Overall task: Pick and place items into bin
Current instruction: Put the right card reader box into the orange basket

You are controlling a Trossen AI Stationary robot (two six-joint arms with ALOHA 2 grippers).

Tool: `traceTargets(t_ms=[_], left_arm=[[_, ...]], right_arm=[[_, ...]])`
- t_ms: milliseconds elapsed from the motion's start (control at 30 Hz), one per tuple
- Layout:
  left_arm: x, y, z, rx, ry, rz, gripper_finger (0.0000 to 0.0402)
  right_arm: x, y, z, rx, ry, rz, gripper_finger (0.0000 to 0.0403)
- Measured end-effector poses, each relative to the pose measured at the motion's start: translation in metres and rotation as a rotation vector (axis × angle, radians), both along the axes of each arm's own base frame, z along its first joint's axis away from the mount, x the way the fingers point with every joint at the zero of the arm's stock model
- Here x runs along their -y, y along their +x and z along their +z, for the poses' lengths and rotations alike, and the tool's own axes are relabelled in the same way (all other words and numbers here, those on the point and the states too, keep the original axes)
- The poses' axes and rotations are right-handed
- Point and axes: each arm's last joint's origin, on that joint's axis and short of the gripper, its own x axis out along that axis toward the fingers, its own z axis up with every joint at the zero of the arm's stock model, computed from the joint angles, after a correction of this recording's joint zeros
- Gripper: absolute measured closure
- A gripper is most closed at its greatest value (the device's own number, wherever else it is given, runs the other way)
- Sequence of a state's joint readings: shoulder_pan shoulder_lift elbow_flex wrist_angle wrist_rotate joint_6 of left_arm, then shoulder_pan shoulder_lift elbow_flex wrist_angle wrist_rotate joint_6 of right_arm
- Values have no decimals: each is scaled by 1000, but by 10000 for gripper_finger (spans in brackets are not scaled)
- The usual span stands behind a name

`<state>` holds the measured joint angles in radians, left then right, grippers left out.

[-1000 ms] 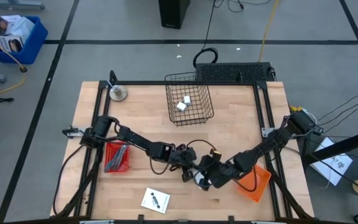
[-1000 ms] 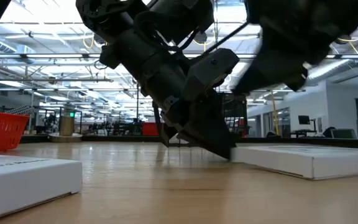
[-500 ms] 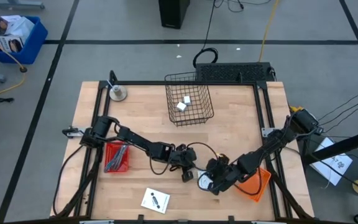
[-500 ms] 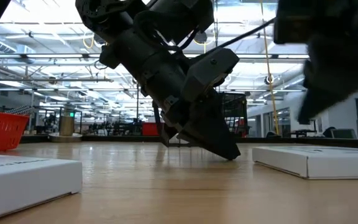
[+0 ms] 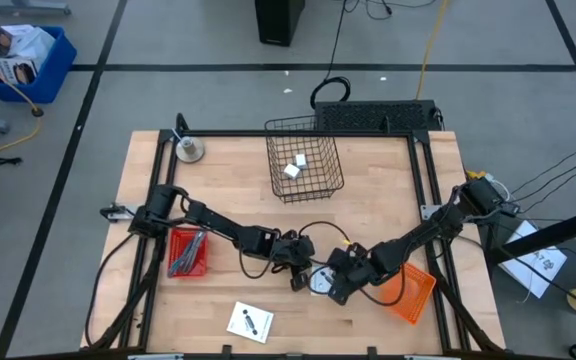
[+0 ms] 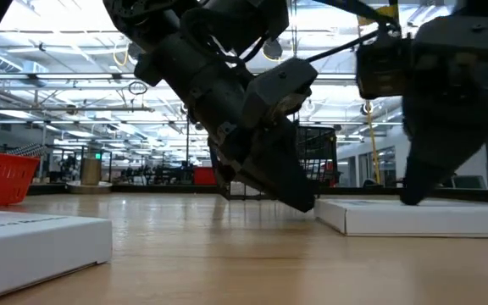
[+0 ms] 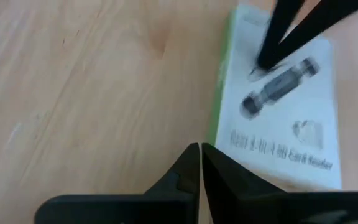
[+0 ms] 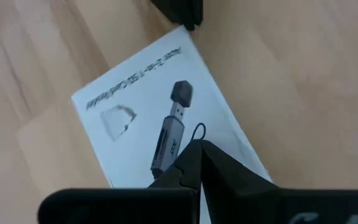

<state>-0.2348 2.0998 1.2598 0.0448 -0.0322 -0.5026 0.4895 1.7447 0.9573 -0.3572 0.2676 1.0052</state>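
Note:
A flat white card box [image 5: 318, 283] printed with a dark gadget lies on the wood between my two grippers, near the table's near edge. It also shows in the low view [image 6: 422, 216], the left wrist view [image 7: 284, 118] and the right wrist view [image 8: 135, 112]. My left gripper [image 5: 303, 272], shut, stands at the box's left side. My right gripper [image 5: 334, 286], shut, is on top of the box. A second white card [image 5: 250, 322] lies flat farther left. Two white blocks [image 5: 296, 166] sit in the wire basket [image 5: 318, 185]. Tools lie in a red tray [image 5: 186, 250]. My left gripper meets the box with its shut fingertips [image 6: 306, 202] at the green side edge [image 7: 216, 134], near a corner [image 8: 182, 30]. It comes slanting down from the table's left. The box lies flat on the table. My right gripper rests its shut fingertips [image 6: 412, 196] on the box's printed top face [image 7: 257, 70]. It comes from above, slanting in from the table's right. The box stays flat on the wood.
An orange tray [image 5: 410, 292] sits just right of my right gripper. A round metal weight [image 5: 189, 151] stands at the far left corner. A black cable [image 5: 318, 238] loops above the grippers. Bare wood lies between the grippers and the basket.
My right gripper swung toward the table's right, then came back left and down onto the box's top. The box slid a little right, then back against my left gripper's tips. My left gripper kept almost still.

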Motion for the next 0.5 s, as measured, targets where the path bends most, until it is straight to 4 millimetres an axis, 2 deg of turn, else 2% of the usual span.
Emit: traceTargets(t_ms=[200, 367, 500], left_arm=[[0, -2, 3, -23, 2, 2, 397], [0, -3, 2, -32, 9, -4, 383], [2, -5, 11, -17, 27, 2, 396]], right_arm=[[7, -1, 14, 65, -63, 17, 403], [8, -15, 40, 104, -85, -10, 403], [9, -25, 46, 97, -135, -39, 403]])
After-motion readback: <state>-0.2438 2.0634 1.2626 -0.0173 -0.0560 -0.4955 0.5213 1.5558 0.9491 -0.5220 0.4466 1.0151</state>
